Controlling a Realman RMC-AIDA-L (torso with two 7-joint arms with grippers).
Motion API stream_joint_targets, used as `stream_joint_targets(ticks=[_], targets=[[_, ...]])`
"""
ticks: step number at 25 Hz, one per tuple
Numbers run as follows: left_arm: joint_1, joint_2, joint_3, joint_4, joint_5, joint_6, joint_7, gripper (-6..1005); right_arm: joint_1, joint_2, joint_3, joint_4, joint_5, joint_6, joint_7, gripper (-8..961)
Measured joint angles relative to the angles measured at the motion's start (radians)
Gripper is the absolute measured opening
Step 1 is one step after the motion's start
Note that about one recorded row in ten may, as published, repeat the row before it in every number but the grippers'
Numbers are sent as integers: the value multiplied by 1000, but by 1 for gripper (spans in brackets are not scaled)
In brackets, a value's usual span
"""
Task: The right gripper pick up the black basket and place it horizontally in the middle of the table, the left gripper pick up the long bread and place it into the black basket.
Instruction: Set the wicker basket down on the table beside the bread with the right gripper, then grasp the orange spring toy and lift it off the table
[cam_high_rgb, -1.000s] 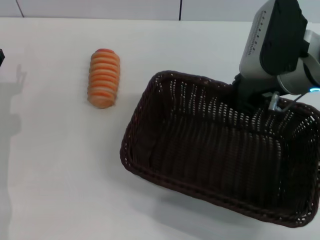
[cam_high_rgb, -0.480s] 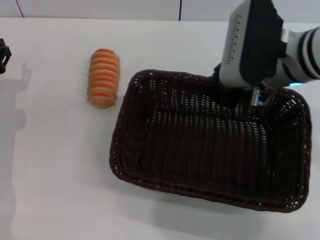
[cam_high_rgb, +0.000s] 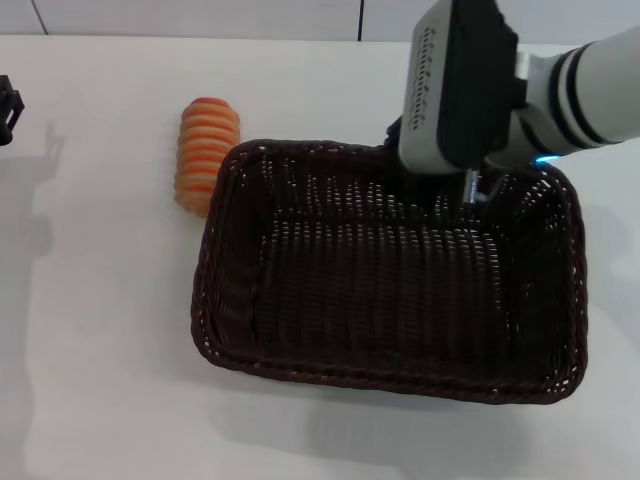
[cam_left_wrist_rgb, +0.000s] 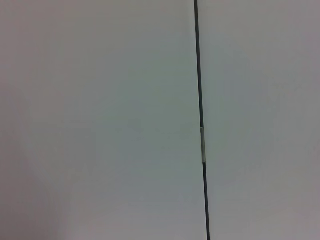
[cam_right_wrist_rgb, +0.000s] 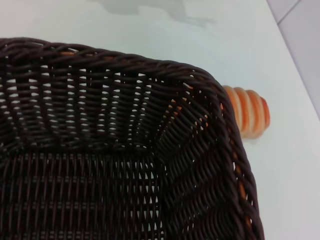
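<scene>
The black basket (cam_high_rgb: 212, 300) sits in the middle of the white table (cam_high_rgb: 100, 340), long side across my view. My right gripper (cam_high_rgb: 440, 190) is at its far rim, mostly hidden under the wrist, and holds that rim; the basket has travelled with it. The right wrist view shows the basket's inside corner (cam_right_wrist_rgb: 150, 65). The long bread (cam_high_rgb: 205, 150), orange and tan striped, lies just beyond the basket's far left corner, close against the rim; its end shows in the right wrist view (cam_right_wrist_rgb: 247, 115). My left gripper (cam_high_rgb: 6, 112) is parked at the table's far left edge.
A wall with panel seams runs behind the table's far edge. The left wrist view shows only a pale surface with a dark seam (cam_left_wrist_rgb: 200, 120). Bare tabletop lies left of and in front of the basket.
My right arm has moved left with the basket, which turned to lie level across the table. Its left corner now reaches the bread. The bread has not moved.
</scene>
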Motion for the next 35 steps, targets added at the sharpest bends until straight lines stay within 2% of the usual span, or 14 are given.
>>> stream_joint_targets(ticks=[4, 8, 16, 18, 19, 21, 24, 27, 29, 32, 33, 34, 35], targets=[[-6, 0, 0, 0, -1, -5, 0, 858, -9, 0, -55, 4, -33, 34, -5, 195], [-8, 0, 0, 0, -1, -5, 0, 858, -56, 0, -107, -30, -57, 81, -8, 199], [-12, 0, 0, 0, 0, -8, 0, 858, -149, -1, -114, -177, -62, 109, -19, 393], [-13, 0, 0, 0, 0, -8, 0, 858, -212, -1, -123, -280, -60, 116, -20, 474], [-13, 0, 0, 0, 0, -8, 0, 858, -212, -1, -123, -280, -60, 116, -20, 515], [-13, 0, 0, 0, 0, -8, 0, 858, -275, 0, -130, -349, -60, 160, -9, 596], [-13, 0, 0, 0, 0, -6, 0, 858, -403, 3, -137, -396, -57, 344, 40, 710], [-12, 0, 4, -6, 4, 3, 0, 858, -557, 2, -150, -358, 3, 718, 95, 819], [-13, 0, 17, -22, 7, 7, 0, 859, -643, -1, -161, -317, 86, 988, 156, 825], [-11, 0, 33, -60, 7, 9, 0, 859, -750, -4, -194, -256, 148, 1292, 302, 835], [-9, 1, 38, -82, 7, 9, 0, 859, -805, -5, -235, -177, 137, 1498, 417, 838], [-5, 1, 49, -104, 7, 9, 0, 859, -805, -5, -235, -177, 137, 1498, 417, 838], [-1, 2, 62, -123, 7, 9, 0, 859, -824, -5, -251, -133, 130, 1597, 473, 838]])
